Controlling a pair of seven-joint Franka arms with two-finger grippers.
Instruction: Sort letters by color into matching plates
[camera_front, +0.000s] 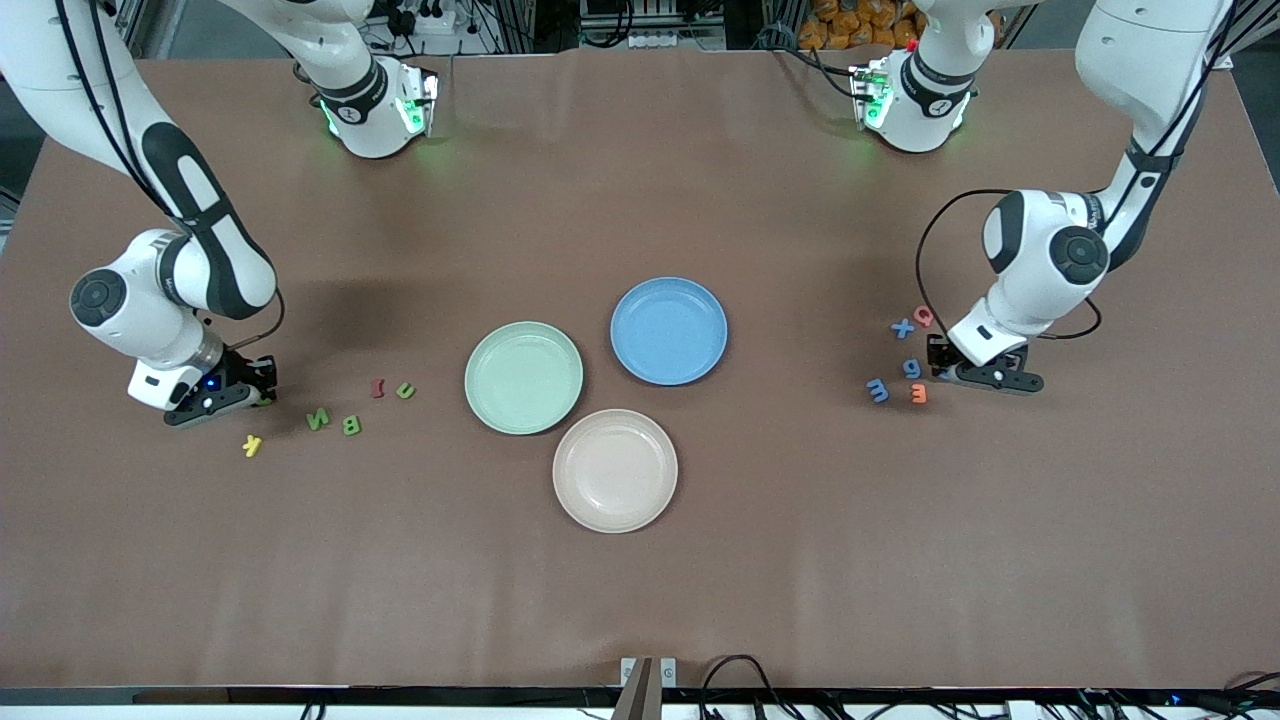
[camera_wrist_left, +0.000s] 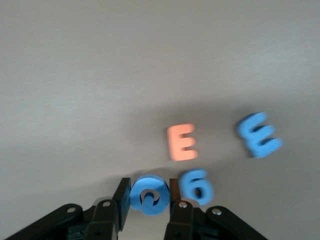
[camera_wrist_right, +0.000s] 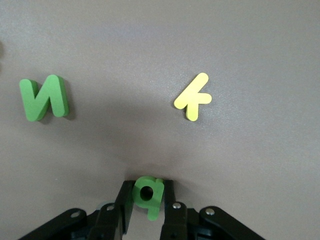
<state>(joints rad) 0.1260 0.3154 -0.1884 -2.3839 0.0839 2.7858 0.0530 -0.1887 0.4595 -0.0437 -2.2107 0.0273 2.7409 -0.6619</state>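
My left gripper (camera_wrist_left: 149, 197) is shut on a round blue letter (camera_wrist_left: 150, 195), low at the table near the left arm's end (camera_front: 938, 360). Beside it lie a blue 6 (camera_wrist_left: 196, 186), a blue E (camera_wrist_left: 258, 134) and a blue X (camera_front: 902, 327). My right gripper (camera_wrist_right: 147, 196) is shut on a green q-shaped letter (camera_wrist_right: 148, 192), low at the right arm's end (camera_front: 262, 393). A green N (camera_wrist_right: 44, 97), a green B (camera_front: 351, 425) and a green U (camera_front: 405, 390) lie close by. The mint green plate (camera_front: 523, 377) and the blue plate (camera_front: 668, 330) sit mid-table with nothing in them.
A beige-pink plate (camera_front: 614, 469) sits nearer the front camera than the other two. An orange E (camera_wrist_left: 181, 142) and a pink Q (camera_front: 923, 316) lie among the blue pieces. A yellow K (camera_wrist_right: 193, 96) and a red I (camera_front: 378, 388) lie among the green ones.
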